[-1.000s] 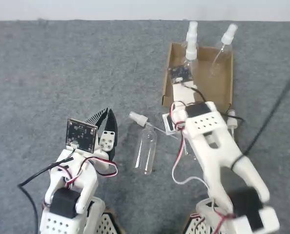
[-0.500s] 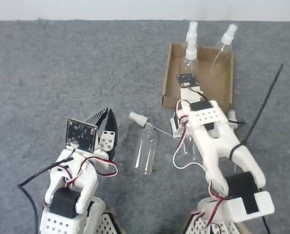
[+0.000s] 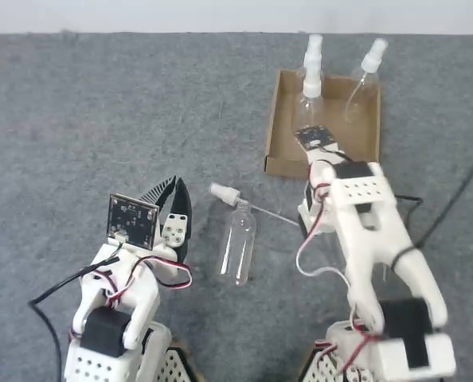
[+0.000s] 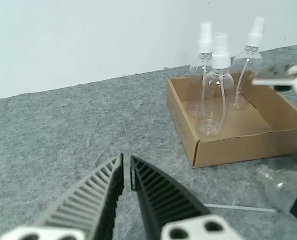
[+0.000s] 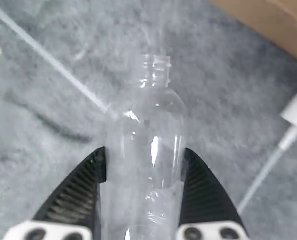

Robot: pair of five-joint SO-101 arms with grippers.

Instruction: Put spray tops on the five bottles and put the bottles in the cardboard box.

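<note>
Guessing capping was the step in hand | right gripper (image 5: pixel 143 159) clamped round an open bottle (image 5: pixel 146 125) near the box (image 3: pixel 280 165) | left gripper (image 4: pixel 126 161) pinched shut, empty | next probably needed the loose spray top (image 5: pixel 296 112) lined up on that neck

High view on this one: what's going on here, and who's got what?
The right gripper is closed on an uncapped bottle near the cardboard box, with a loose spray top on the table beside it. Three capped bottles stand in the box. Between the arms lies another bottle with a second spray top at its neck; whether that top is seated is unclear. The left gripper sits shut and empty over the table.
</note>
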